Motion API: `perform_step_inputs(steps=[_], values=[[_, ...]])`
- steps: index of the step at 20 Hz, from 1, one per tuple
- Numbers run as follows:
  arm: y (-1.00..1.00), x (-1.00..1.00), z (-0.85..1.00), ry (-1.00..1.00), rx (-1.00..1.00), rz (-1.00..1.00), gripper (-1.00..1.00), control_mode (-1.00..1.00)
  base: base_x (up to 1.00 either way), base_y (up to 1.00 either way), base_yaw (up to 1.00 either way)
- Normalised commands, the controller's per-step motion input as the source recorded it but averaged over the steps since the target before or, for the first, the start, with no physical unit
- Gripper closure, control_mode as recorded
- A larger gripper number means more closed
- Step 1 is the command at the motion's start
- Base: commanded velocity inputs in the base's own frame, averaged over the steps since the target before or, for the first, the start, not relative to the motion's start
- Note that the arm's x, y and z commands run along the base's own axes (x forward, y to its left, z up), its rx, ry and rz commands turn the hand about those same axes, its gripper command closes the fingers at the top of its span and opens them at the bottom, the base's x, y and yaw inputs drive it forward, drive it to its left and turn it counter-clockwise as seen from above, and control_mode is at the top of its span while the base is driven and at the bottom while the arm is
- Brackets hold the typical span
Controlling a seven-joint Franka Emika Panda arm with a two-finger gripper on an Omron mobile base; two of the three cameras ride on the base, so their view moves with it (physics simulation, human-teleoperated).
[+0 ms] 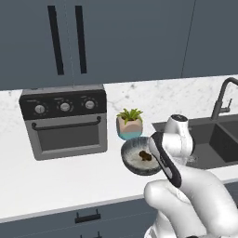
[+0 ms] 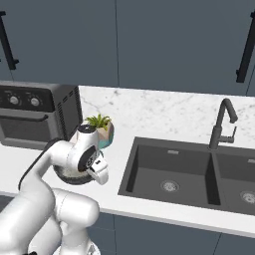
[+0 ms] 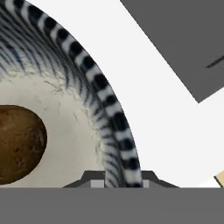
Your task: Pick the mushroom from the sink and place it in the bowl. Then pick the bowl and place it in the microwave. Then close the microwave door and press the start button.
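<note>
Gripper (image 3: 117,183) pinches bowl (image 3: 111,118) rim, mushroom (image 3: 17,142) inside.

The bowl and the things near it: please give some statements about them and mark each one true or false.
1. The mushroom lies inside the bowl. True.
2. The bowl stands in the sink. False: it stands on the white counter, left of the sink.
3. In the hand view, the fingers sit on both sides of the bowl's rim. True: the striped rim runs down between them.
4. The potted plant stands in front of the bowl, nearer to the robot. False: it stands behind the bowl, towards the wall.
5. The countertop oven has three knobs and its door is shut. True.
6. The left sink basin holds a cup. False: it shows just its drain.
</note>
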Motion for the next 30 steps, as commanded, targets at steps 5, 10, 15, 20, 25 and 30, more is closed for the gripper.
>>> perform_step_inputs(steps=[5, 10, 15, 20, 25, 30], values=[[-0.12, -0.44, 0.5, -0.03, 0.02, -0.44, 1.0, -1.0, 0.0, 0.0, 0.0], [-0.06, -0.38, 0.57, 0.0, 0.0, -0.49, 1.0, -1.0, 0.0, 0.0, 0.0], [-0.09, -0.35, 0.76, 0.0, 0.03, -0.46, 1.0, -1.0, 0.0, 0.0, 0.0], [-0.01, -0.6, 0.67, -0.05, 0.03, -0.3, 1.0, -1.0, 0.0, 0.0, 0.0], [0.0, -0.58, 0.94, -0.11, 0.0, -0.09, 1.0, -1.0, 0.0, 0.0, 0.0], [0.0, -0.63, 1.0, 0.02, 0.0, -0.05, 1.0, -1.0, 0.0, 0.0, 0.0]])
